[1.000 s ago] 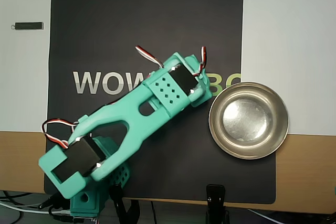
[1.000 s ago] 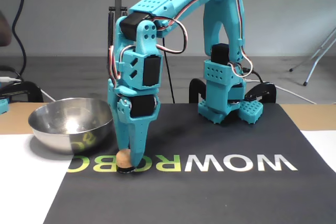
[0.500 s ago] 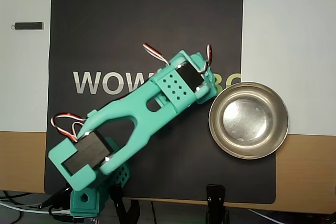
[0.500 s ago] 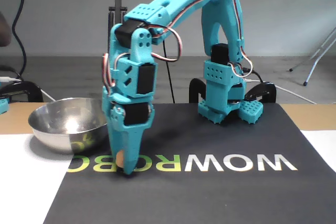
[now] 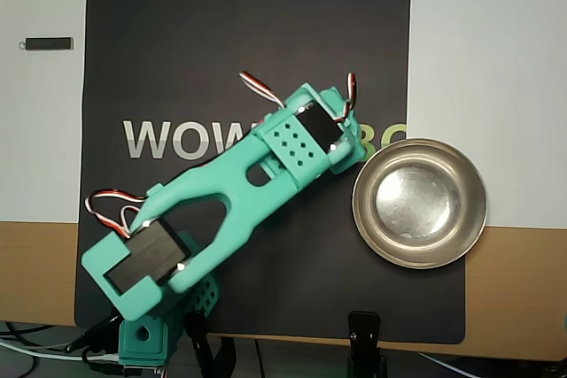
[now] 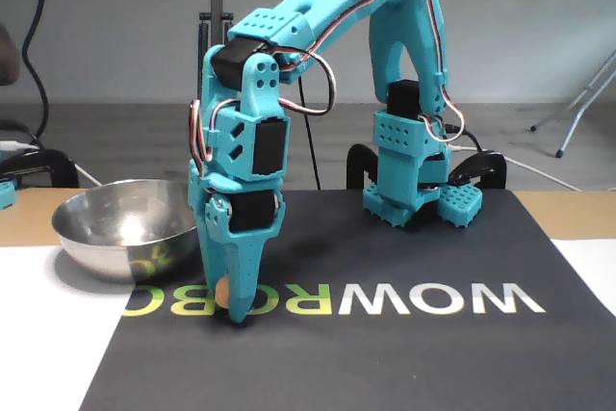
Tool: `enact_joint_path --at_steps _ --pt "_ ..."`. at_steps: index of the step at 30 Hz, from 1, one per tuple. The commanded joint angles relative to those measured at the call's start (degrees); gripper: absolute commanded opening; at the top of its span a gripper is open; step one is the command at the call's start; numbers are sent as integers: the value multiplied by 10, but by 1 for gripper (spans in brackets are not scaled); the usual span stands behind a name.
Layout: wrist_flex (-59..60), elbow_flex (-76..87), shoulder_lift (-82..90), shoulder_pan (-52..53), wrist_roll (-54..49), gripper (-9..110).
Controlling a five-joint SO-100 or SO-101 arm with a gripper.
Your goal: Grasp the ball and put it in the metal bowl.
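- Under me lies a black mat [image 6: 404, 353] printed with large letters, white at one end and green at the other; it sits on white sheets [image 5: 487, 50] over a wooden table [image 5: 514, 298].
- In the fixed view the room behind is a plain grey wall with dark cables hanging at the left and a stand's legs at the far right.
- In the overhead view a small dark bar [image 5: 49, 43] lies on the white sheet, well away from my fingers.
- My fingers [image 6: 231, 310] point straight down, tips on the mat at the green letters, drawn in around the ball [image 6: 222, 292]; only a sliver of peach-orange shows between them.
- From overhead my wrist hides the ball entirely.
- The metal bowl [image 6: 115, 228] stands just beside my fingers, to their left in the fixed view, to their right from overhead [image 5: 419, 203], and holds nothing.
- A second ago the ball sat plainly visible beside my fingertip with the fingers wider; since then they have closed on it, and my arm has barely shifted in the last half second.
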Motion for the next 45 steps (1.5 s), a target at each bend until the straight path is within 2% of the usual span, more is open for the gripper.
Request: enact_joint_path --at_steps 1,6,8,11,13,22,36,45 --pt "4 -13 11 -9 4 54" --pt "4 -13 10 -9 2 53" --pt "4 -13 10 -9 2 45" --pt "4 -13 10 -9 4 27" --pt "4 -13 10 -8 4 22" --pt "8 -14 25 -4 5 23" --pt "153 -24 203 -10 43 22" --pt "156 -122 222 21 202 23"
